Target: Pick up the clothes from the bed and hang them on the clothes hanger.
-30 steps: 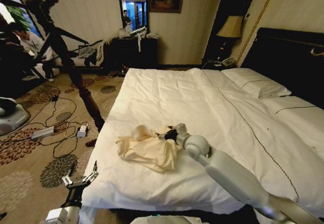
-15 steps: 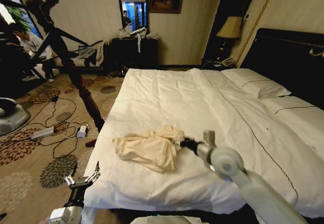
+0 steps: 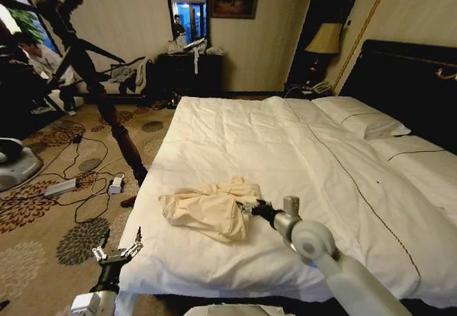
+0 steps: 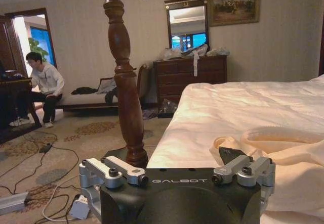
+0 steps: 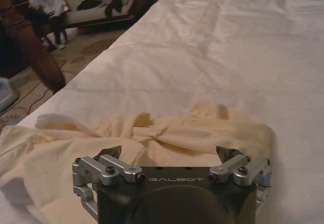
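Right tool (image 3: 251, 206): jaws spread, at shirt's (image 3: 208, 207) right edge, nearer arm.
Shirt: bunched on bed (image 3: 285, 145), near foot edge; long axis crosswise, leftward from tool.
Left tool (image 3: 116, 252): open, low beside bed.

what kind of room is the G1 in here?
Most likely a hotel bedroom: a large bed with white duvet and a black headboard, a bedside lamp, and a dark dresser under a framed mirror.
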Robot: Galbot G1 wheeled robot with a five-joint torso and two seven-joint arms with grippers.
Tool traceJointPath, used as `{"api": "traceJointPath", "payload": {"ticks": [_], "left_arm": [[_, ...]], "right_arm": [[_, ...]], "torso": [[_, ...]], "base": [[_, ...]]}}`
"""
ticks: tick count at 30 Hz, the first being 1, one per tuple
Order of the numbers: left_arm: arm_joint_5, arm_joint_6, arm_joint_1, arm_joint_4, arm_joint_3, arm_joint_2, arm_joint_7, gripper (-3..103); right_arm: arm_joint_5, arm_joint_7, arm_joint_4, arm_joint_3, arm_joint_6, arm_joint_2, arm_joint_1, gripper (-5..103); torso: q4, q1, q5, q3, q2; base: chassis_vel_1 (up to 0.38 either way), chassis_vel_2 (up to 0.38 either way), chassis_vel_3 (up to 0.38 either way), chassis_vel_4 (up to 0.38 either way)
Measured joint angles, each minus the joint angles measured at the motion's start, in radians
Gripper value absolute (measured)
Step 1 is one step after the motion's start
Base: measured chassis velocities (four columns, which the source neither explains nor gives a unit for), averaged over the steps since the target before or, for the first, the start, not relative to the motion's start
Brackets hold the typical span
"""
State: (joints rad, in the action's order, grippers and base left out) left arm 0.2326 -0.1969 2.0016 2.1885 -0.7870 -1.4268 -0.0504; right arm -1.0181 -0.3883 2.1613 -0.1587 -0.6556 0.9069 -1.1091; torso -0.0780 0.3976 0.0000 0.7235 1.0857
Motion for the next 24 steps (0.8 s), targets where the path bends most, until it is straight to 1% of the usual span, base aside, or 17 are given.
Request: {"api": "traceJointPath", "payload": {"ticks": [2, 3, 4, 6, 7, 9, 10, 11, 12, 13, 17, 18, 19, 20, 22, 23, 24], "left_arm": [[-0.005, -0.001, 0.002, -0.007, 0.003, -0.005, 0.0, 100], [-0.007, -0.001, 0.003, -0.009, 0.005, -0.006, 0.0, 100], [-0.007, -0.001, 0.003, -0.009, 0.005, -0.006, 0.0, 100], [-0.013, -0.001, 0.005, -0.01, 0.009, -0.008, 0.0, 100], [-0.013, -0.001, 0.005, -0.01, 0.009, -0.008, 0.0, 100], [-0.015, -0.005, 0.013, -0.007, 0.007, -0.011, 0.0, 100], [-0.009, -0.026, 0.034, -0.012, -0.01, -0.019, 0.004, 100], [-0.005, -0.035, 0.042, -0.019, -0.016, -0.023, 0.006, 100], [0.002, -0.045, 0.05, -0.026, -0.022, -0.027, 0.008, 100], [0.002, -0.045, 0.05, -0.026, -0.022, -0.027, 0.008, 100], [0.039, -0.089, 0.075, -0.058, -0.044, -0.04, 0.012, 100], [0.039, -0.089, 0.075, -0.058, -0.044, -0.04, 0.012, 100], [0.05, -0.098, 0.078, -0.066, -0.048, -0.04, 0.012, 100], [0.059, -0.105, 0.08, -0.074, -0.051, -0.04, 0.011, 100], [0.069, -0.117, 0.08, -0.088, -0.055, -0.039, 0.012, 100], [0.069, -0.117, 0.08, -0.088, -0.055, -0.039, 0.012, 100], [0.076, -0.119, 0.081, -0.09, -0.057, -0.039, 0.012, 100]], "right_arm": [[0.029, 0.039, -0.017, 0.058, 0.01, 0.009, 0.052, 101], [0.04, 0.055, -0.027, 0.087, 0.014, 0.016, 0.083, 99], [0.04, 0.055, -0.027, 0.087, 0.014, 0.016, 0.083, 99], [0.065, 0.092, -0.062, 0.167, 0.02, 0.033, 0.169, 99], [0.065, 0.092, -0.062, 0.167, 0.02, 0.033, 0.169, 99], [0.111, 0.144, -0.144, 0.32, 0.03, 0.052, 0.335, 99], [0.175, 0.207, -0.24, 0.502, 0.034, 0.088, 0.531, 99], [0.2, 0.227, -0.273, 0.562, 0.037, 0.107, 0.583, 99], [0.223, 0.242, -0.307, 0.616, 0.04, 0.134, 0.631, 99], [0.223, 0.242, -0.307, 0.616, 0.04, 0.134, 0.631, 99], [0.3, 0.275, -0.436, 0.772, 0.056, 0.258, 0.775, 98], [0.3, 0.275, -0.436, 0.772, 0.056, 0.258, 0.775, 98], [0.334, 0.271, -0.476, 0.804, 0.072, 0.286, 0.8, 96], [0.362, 0.259, -0.518, 0.827, 0.092, 0.31, 0.818, 94], [0.401, 0.24, -0.611, 0.847, 0.118, 0.356, 0.84, 93], [0.401, 0.24, -0.611, 0.847, 0.118, 0.356, 0.84, 93], [0.411, 0.238, -0.648, 0.849, 0.125, 0.37, 0.851, 91]], "torso": [[-0.0001, 0.0, -0.0001, 0.0, 0.0], [-0.0001, 0.0, -0.0003, 0.0, 0.0], [-0.0001, 0.0, -0.0003, 0.0, 0.0], [0.0002, 0.0, 0.0001, 0.0, 0.0], [0.0002, 0.0, 0.0001, 0.0, 0.0], [-0.0001, 0.0, 0.0, 0.0, 0.0], [0.0007, 0.0, -0.0006, 0.0, 0.0], [0.0007, 0.0, -0.0004, 0.0, 0.0], [-0.0001, 0.0, -0.0003, 0.0, 0.0], [-0.0001, 0.0, -0.0003, 0.0, 0.0], [0.0009, 0.0, -0.0005, 0.0, 0.0], [0.0009, 0.0, -0.0005, 0.0, 0.0], [0.0003, 0.0, -0.0003, 0.0, 0.0], [0.0002, 0.0, -0.0008, 0.0, 0.0], [0.0003, 0.0, 0.0, 0.0, 0.0], [0.0003, 0.0, 0.0, 0.0, 0.0], [0.0003, 0.0, -0.0003, 0.0, 0.0]], "base": [[0.0, 0.0, 0.0, 0.0], [0.0, 0.0, 0.0, 0.0], [0.0, 0.0, 0.0, 0.0], [0.0, 0.0, 0.0, 0.0], [0.0, 0.0, 0.0, 0.0], [0.0, 0.0, 0.0, 0.0], [0.0, 0.0, 0.0, 0.0], [0.0, 0.0, 0.0, 0.0], [0.0, 0.0, 0.0, 0.0], [0.0, 0.0, 0.0, 0.0], [0.0, 0.0, 0.0, 0.0], [0.0, 0.0, 0.0, 0.0], [0.0, 0.0, 0.0, 0.0], [0.0, 0.0, 0.0, 0.0], [0.0, 0.0, 0.0, 0.0], [0.0, 0.0, 0.0, 0.0], [0.0, 0.0, 0.0, 0.0]]}}
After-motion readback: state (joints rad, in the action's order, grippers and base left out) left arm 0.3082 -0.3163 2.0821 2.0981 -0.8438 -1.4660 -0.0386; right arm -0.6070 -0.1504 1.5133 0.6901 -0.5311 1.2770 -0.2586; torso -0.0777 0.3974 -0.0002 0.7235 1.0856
